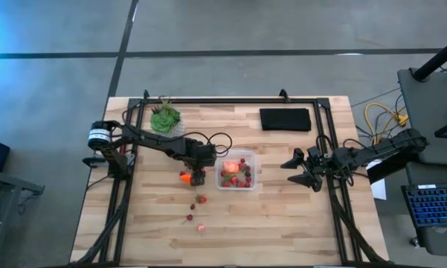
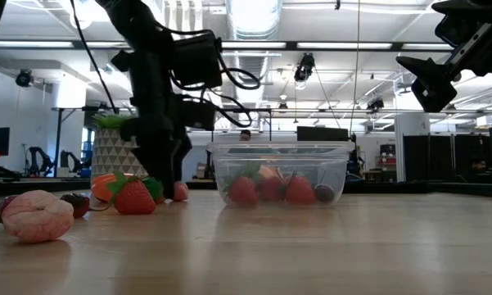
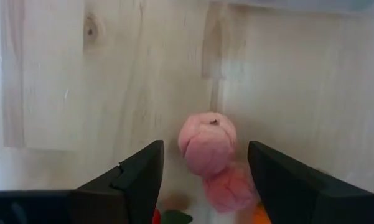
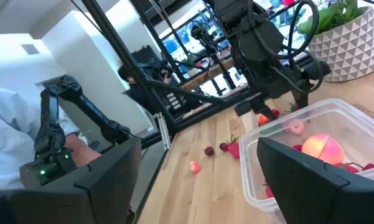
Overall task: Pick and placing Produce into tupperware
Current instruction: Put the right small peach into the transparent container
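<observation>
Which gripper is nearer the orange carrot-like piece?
Left. The left gripper is down right beside the carrot piece; the right gripper waits beyond the tupperware.

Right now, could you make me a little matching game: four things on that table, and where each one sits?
Things:
1. plant pot
2. black pad
3. round pink-red fruit
4. orange carrot piece

Places:
A. inside the clear container
B. far edge, right of centre
C. far edge, toward the left
D. on the wood beside the left jaws

Pairs: 1-C, 2-B, 3-A, 4-D
</observation>
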Robot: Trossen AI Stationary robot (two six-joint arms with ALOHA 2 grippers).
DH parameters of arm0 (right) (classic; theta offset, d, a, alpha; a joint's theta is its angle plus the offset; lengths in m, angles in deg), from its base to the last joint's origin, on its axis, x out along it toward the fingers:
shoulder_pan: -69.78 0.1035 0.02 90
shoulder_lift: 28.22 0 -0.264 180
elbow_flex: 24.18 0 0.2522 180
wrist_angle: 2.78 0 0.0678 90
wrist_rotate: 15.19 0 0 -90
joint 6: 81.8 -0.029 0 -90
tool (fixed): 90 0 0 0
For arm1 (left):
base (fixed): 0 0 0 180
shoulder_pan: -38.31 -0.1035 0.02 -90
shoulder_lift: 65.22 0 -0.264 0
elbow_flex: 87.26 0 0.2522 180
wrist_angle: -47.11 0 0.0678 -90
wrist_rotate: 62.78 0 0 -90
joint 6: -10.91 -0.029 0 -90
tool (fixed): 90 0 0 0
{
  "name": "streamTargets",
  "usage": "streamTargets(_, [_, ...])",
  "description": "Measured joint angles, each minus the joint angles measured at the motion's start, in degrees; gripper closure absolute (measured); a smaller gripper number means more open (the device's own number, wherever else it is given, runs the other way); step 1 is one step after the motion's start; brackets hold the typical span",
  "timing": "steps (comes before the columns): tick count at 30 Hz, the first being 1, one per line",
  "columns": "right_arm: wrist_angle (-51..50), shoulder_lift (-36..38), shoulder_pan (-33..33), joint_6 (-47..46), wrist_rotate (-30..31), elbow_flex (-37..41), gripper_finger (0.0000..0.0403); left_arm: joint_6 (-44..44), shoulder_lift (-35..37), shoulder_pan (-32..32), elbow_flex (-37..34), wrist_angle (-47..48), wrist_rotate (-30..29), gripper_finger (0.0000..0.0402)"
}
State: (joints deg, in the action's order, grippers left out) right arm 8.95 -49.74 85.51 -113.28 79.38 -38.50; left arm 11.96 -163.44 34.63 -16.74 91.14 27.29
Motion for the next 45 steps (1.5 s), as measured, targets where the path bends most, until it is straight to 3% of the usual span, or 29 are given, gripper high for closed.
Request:
streamTargets(10, [0.0,0.0,0.0,0.0,0.0,0.0,0.009,0.3,0.0,0.0,-2.1,-5.3,-0.5,0.019])
streamTargets(21, [0.0,0.0,0.0,0.0,0.0,0.0,0.0095,0.2,0.0,0.0,-2.0,-5.3,-0.3,0.031])
streamTargets(27, [0.0,0.0,0.0,0.0,0.0,0.0,0.009,0.3,2.1,0.3,1.1,-1.8,-0.6,0.0331])
streamTargets(32, [0.0,0.0,0.0,0.0,0.0,0.0,0.0092,0.6,9.1,1.5,6.8,3.0,-4.3,0.0333])
streamTargets(36, [-0.1,0.0,0.0,0.0,0.0,0.0,0.009,-1.6,13.5,3.8,10.7,-3.5,-4.9,0.0323])
streamTargets(40, [0.0,0.0,0.0,0.0,0.0,0.0,0.0091,-3.3,10.1,5.7,12.8,-10.0,-4.7,0.0287])
streamTargets(45, [0.0,0.0,0.0,0.0,0.0,0.0,0.0096,-2.9,2.7,6.0,16.2,-9.4,-5.5,0.0219])
